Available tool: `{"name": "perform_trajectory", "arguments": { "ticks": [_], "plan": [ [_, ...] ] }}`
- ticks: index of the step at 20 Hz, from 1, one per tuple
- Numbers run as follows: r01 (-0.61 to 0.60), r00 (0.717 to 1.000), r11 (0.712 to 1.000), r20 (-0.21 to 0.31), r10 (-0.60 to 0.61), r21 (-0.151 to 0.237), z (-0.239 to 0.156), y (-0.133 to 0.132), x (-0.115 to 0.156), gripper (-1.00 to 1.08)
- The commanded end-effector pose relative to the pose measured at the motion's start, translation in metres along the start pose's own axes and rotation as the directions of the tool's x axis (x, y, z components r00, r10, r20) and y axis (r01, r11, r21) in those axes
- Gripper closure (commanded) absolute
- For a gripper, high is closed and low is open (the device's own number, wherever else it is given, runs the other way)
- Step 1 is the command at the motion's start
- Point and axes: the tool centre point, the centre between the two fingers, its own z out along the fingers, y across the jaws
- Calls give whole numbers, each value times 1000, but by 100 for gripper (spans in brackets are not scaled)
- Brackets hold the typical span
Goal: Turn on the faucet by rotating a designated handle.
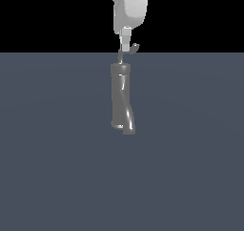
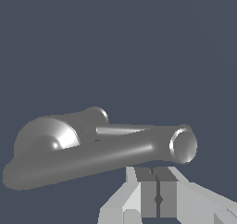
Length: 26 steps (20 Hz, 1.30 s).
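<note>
Grey metal faucet (image 1: 122, 99) standing upright on the floor; handle (image 1: 131, 50) projecting at its top. Gripper (image 1: 125, 47), jaws pressed together and holding nothing, touching the rod. Advice: be pushing sideways, steadily.

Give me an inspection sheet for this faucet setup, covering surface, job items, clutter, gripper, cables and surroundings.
Surface: flat grey-blue floor, bare.
Faucet: dark grey twisted body standing upright.
Handle: thin bent rod on top of the faucet, hooked tip toward the exterior view's right.
Clutter: nothing seen.
Gripper: white gripper directly above the faucet, beside the handle; fingers look pressed together in the wrist view; contact with the handle cannot be told.
Cables: nothing seen.
Surroundings: black background above the floor.
</note>
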Motion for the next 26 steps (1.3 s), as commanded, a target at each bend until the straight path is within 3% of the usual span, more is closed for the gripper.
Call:
{"name": "perform_trajectory", "arguments": {
  "ticks": [1, 26],
  "plan": [
    [0, 1000, 1000, 0, 0, 0, 0, 0, 0, 108],
    [-44, 999, 999, -3, 44, 1, 0, -46, 91, 108]
  ]
}}
